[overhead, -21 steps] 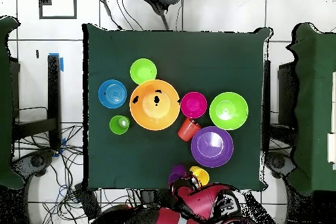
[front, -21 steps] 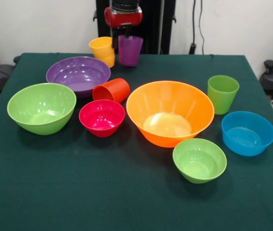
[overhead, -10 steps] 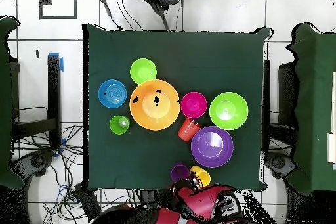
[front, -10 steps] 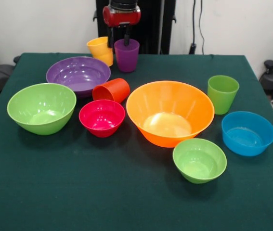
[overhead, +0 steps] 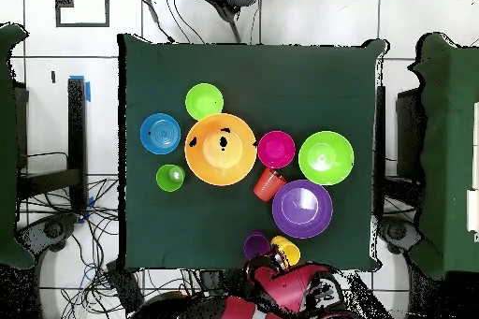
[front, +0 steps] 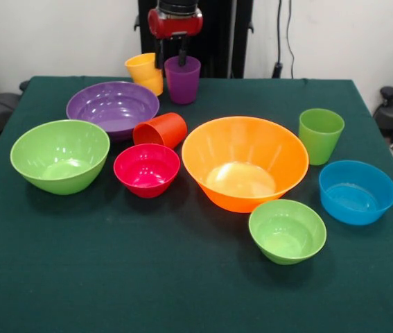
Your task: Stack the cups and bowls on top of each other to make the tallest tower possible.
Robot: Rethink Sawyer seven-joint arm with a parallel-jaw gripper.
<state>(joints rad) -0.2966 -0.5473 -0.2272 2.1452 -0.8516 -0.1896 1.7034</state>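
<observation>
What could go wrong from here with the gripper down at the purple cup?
1. The gripper has a finger inside the purple cup, and the tilted yellow cup leans right beside it; lifting may knock the yellow one over.
2. The orange-red cup lies on its side between the purple bowl and the pink-red bowl, so it may roll if bumped.

Front view: near, low, across table (front: 182,277). Overhead: straight down, seemingly farther. Shared: table.
</observation>
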